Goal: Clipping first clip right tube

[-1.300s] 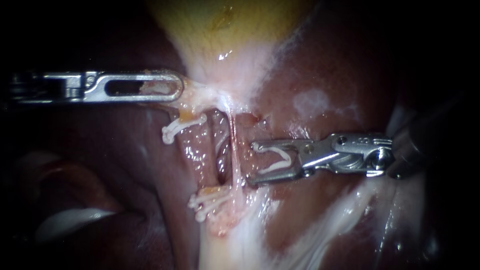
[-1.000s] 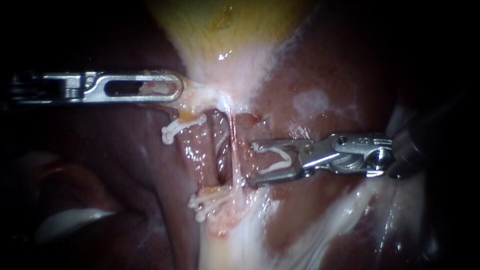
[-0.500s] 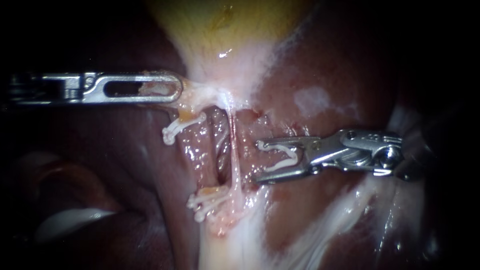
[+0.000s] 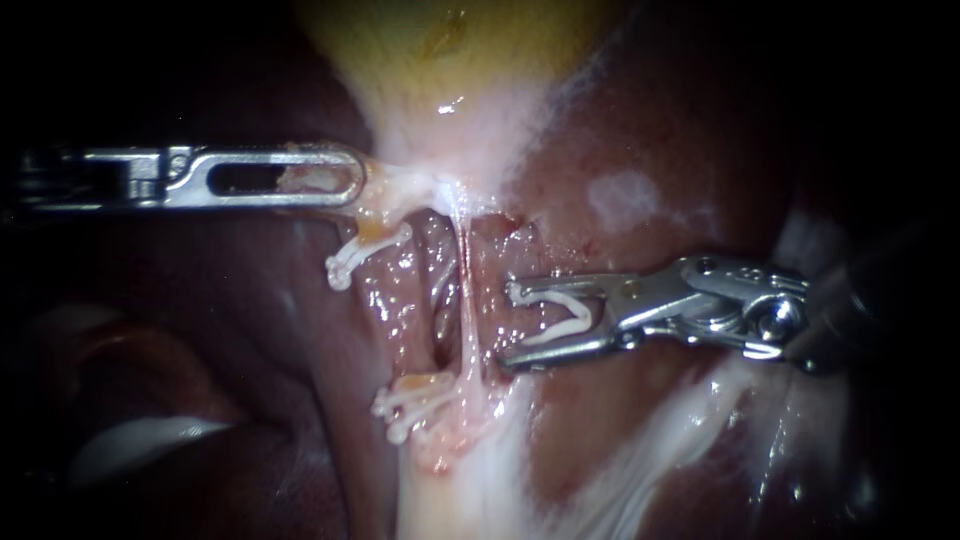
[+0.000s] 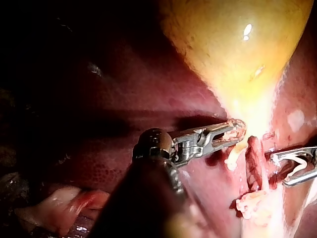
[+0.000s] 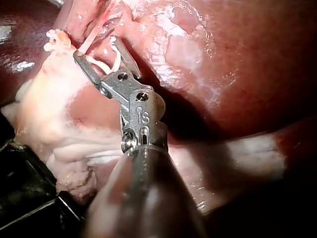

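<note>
We see 1 dark red-brown liver (image 4: pixel 640 150) filling the field, and on it 1 yellow-green, pear-shaped gallbladder (image 4: pixel 440 50) that narrows to a pale pink neck. 2 slender steel instruments come in over them. Our left instrument (image 4: pixel 350 180), with long slotted jaws, is clenched on the gallbladder at its neck, and pale tissue shows through the slot. Our right instrument (image 4: pixel 510 325) has short jaws standing wide apart. Both jaws bear on the legs of 1 open, V-shaped white plastic clip (image 4: pixel 565 318) seated between them, so this instrument is grasping that loaded clip. Below the neck 2 tubes run side by side: the wider, glistening reddish left tube (image 4: pixel 400 300) and the thin, pale, thread-like right tube (image 4: pixel 466 300). The right tube lies just ahead of the right instrument's jaw tips, apart from them and outside the mouth of the loaded clip. The left tube lies beyond it. Closed white clips cross the left tube at 2 places. 1 upper clip (image 4: pixel 365 252) sits just beneath the left instrument's jaws. Farther down is a lower bunch (image 4: pixel 415 400), where we cannot tell whether 1 or 2 lie together. Pale fatty tissue (image 4: pixel 480 490) spreads under that lower bunch.
</note>
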`<state>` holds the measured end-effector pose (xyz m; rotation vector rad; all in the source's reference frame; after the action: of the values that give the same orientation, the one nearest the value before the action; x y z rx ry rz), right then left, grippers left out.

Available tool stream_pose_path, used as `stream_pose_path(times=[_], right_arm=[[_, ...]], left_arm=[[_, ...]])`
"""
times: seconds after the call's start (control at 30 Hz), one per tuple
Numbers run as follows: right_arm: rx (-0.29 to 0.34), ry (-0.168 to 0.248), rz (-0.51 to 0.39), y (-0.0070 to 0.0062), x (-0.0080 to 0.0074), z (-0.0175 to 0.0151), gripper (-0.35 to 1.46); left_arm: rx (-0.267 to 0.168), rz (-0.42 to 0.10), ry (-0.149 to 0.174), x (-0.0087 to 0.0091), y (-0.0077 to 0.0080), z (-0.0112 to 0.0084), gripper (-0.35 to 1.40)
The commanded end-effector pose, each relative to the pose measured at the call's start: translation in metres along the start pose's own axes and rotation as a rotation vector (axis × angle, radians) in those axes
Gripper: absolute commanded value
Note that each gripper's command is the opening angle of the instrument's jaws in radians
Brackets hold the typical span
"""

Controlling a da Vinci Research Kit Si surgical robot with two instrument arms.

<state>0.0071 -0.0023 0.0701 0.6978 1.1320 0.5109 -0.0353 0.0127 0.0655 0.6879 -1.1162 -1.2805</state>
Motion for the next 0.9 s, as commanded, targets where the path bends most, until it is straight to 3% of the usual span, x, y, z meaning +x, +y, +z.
stream_pose_path(times=[0.03, 0.47, 0.9], right_arm=[[-0.001, -0.001, 0.003, 0.0001, -0.0001, 0.0002, 0.45], [0.015, -0.003, 0.034, 0.0013, -0.0021, 0.003, 0.45], [0.06, 0.046, 0.08, 0.002, -0.0018, 0.0052, 0.45]], left_arm=[[0.0, 0.0, 0.0, 0.0, 0.0, 0.0, -0.35], [-0.002, -0.001, -0.001, 0.0001, -0.0003, 0.0, -0.35], [-0.002, -0.001, -0.001, 0.0001, -0.0003, 0.0, -0.35]])
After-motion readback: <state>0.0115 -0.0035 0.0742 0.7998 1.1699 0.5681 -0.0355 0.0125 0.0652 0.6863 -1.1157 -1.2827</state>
